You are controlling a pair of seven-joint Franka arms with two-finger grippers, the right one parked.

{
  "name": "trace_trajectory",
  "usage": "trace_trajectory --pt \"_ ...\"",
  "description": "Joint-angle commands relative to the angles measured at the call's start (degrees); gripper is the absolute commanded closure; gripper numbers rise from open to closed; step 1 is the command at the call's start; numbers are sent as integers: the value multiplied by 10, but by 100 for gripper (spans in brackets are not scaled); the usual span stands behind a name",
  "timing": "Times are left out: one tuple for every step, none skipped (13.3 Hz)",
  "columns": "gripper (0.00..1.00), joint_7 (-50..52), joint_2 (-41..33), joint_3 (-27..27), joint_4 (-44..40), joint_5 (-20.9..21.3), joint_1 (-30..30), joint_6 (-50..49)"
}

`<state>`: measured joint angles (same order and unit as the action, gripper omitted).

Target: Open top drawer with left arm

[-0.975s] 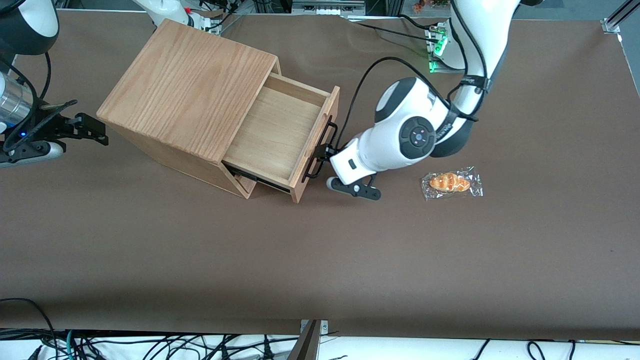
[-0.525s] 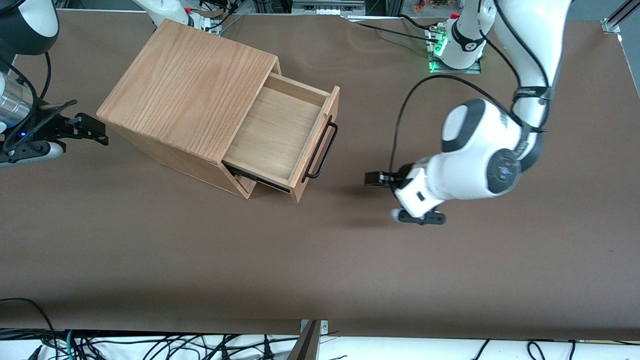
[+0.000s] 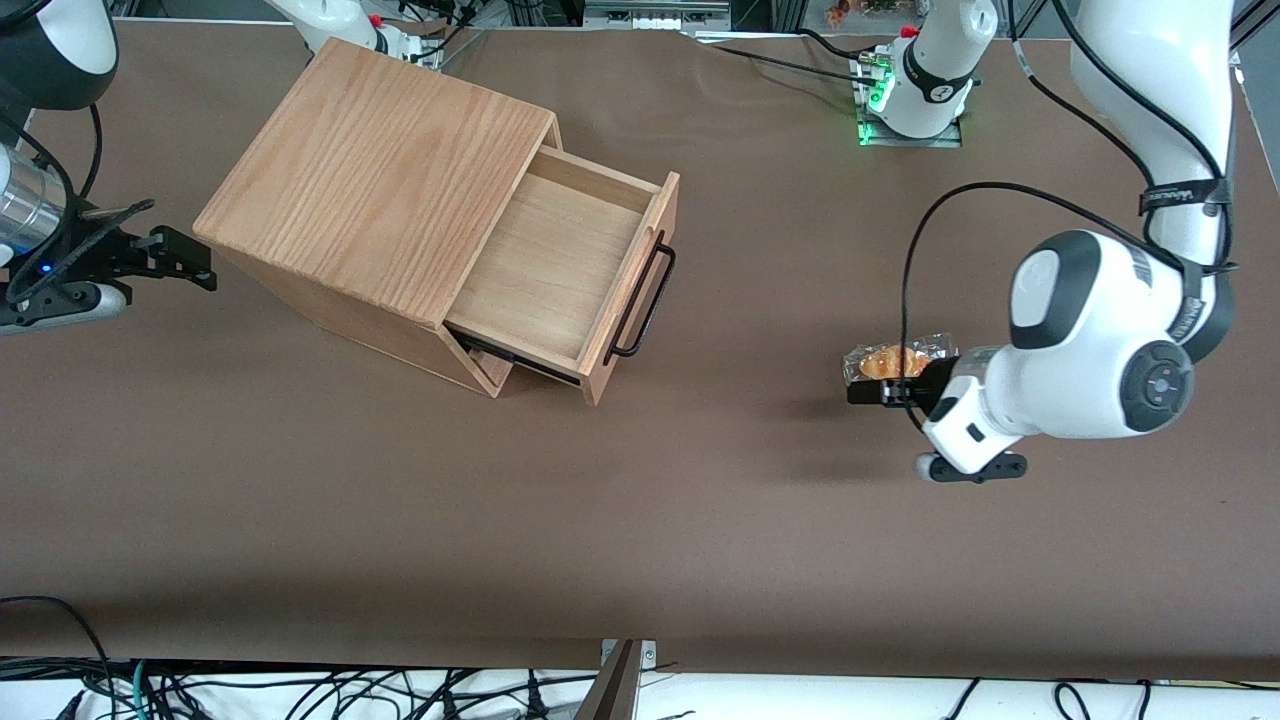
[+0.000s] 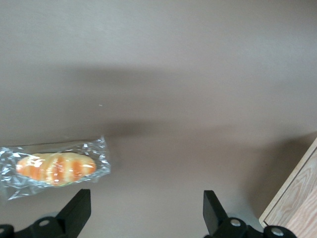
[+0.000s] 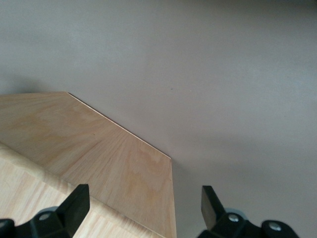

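- One shallow light-wood top drawer (image 3: 560, 270) stands pulled well out of the light oak-grain box cabinet (image 3: 375, 175), its bare wooden floor showing, so the opening step looks done.
- Long black metal bar handle (image 3: 640, 300) on the drawer front is free; nothing touches it.
- Glossy white left arm (image 3: 1100, 345) with dark grey joint covers hangs toward the working arm's end of the brown table (image 3: 640, 520), roughly at 3 o'clock from the drawer and well apart from it. My read: a clearing pose, leaving the drawer alone.
- Black two-finger gripper (image 3: 868, 390) points toward the cabinet with its fingers spread apart and nothing between them, which suits a hand that has no more pulling to do.
- Clear-wrapped orange bread roll (image 3: 893, 362) lies flat on the table just beside the gripper, at about 12 o'clock from it; contact cannot be judged from the front view.
- Front view alone shows the whole cabinet, the drawer's reach and the arm's distance from the handle.
- Left wrist view adds the close-up: the gripper (image 4: 146, 213) with bare table between its fingers, the bread roll (image 4: 55, 167) off to one finger's side, not inside the gap, and a light wood corner (image 4: 297, 203) at the edge, too cropped to name.
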<state>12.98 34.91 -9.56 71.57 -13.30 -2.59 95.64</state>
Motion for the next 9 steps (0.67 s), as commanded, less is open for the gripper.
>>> trace_trajectory --pt "0 -51 -27 -5 22 15 39 -10" --pt "0 -102 -54 -2 51 14 52 -10" --pt "0 -159 -86 17 95 13 59 -5" --pt "0 -212 -122 46 136 13 58 4" --pt "0 -256 -161 73 177 13 52 7" --pt "0 -281 -195 95 204 14 51 7" --pt "0 -295 -228 109 227 15 51 7" --pt "0 -299 -261 120 244 28 50 6" --pt "0 -299 -290 121 257 59 46 2"
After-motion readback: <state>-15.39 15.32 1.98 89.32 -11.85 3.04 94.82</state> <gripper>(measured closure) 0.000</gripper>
